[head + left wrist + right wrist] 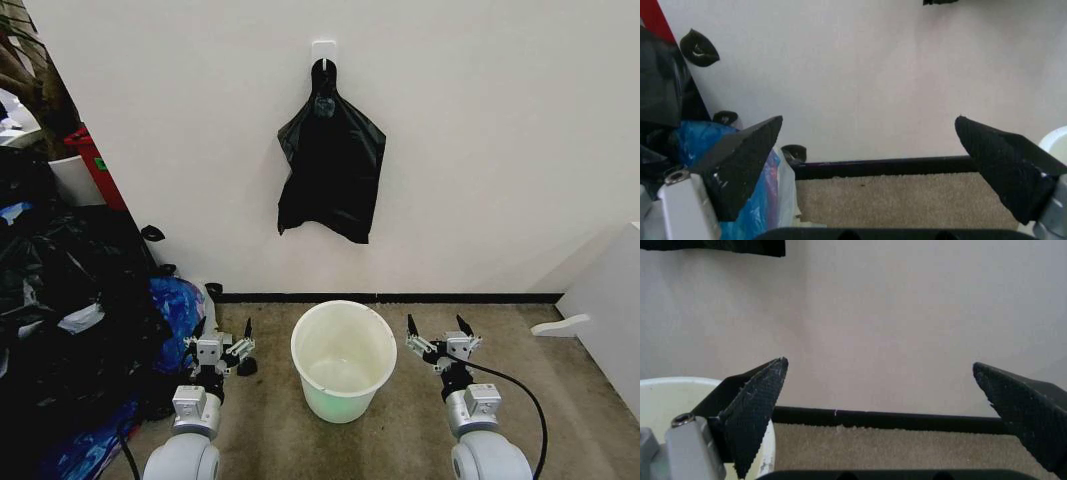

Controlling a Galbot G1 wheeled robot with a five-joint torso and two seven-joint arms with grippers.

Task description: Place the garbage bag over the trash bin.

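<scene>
The trash bin (343, 360), a small round white bucket, stands upright on the carpet near the wall, between my two arms. Its inside shows nothing in it. My left gripper (221, 335) hovers open just left of the bin, at about rim height, fingers pointing at the wall. In the left wrist view the left gripper (868, 120) has nothing between its fingers, and the bin's rim (1058, 137) shows at the edge. My right gripper (436, 325) is open just right of the bin. The right wrist view has the right gripper (880, 362) empty beside the bin's rim (673, 381). The garbage bag is on the wall above the bin.
A flat black bag hangs from a white hook (323, 50) on the wall above the bin. A heap of stuffed black sacks (60, 320), a blue bag (175, 305) and a red container (98, 165) crowd the left. A white cabinet (610, 300) stands at the right.
</scene>
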